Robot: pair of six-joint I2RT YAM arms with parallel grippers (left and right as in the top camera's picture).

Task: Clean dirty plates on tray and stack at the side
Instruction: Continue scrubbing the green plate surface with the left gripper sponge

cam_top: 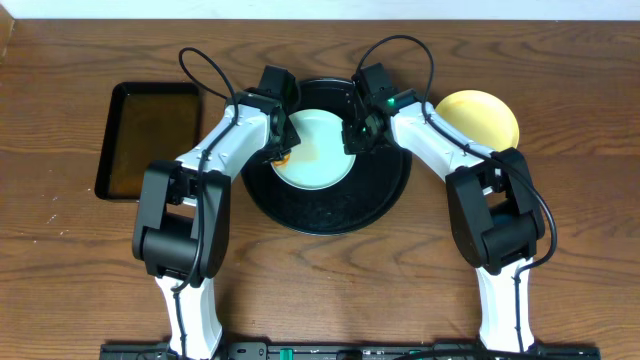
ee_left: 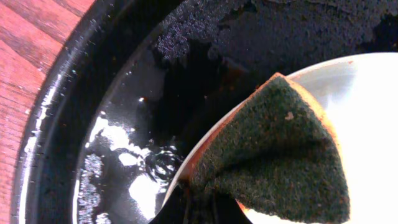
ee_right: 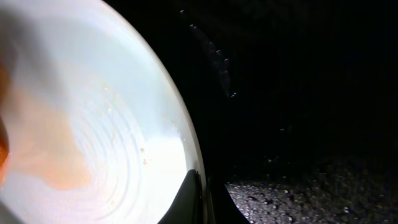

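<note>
A pale mint-white plate [cam_top: 318,152] with an orange-brown smear lies on the round black tray [cam_top: 330,212]. My left gripper [cam_top: 281,150] is shut on the orange-green sponge [ee_left: 280,149] and presses it on the plate's left edge [ee_left: 367,87]. My right gripper [cam_top: 355,140] is shut on the plate's right rim [ee_right: 186,155], one finger each side. The smear [ee_right: 56,162] shows in the right wrist view. A yellow plate [cam_top: 480,118] lies on the table to the right of the tray. A third plate is not in view.
A rectangular black tray [cam_top: 150,140] lies at the left of the table. The round tray's floor [ee_left: 124,155] is wet and shiny. Both arms cross over the tray's upper half.
</note>
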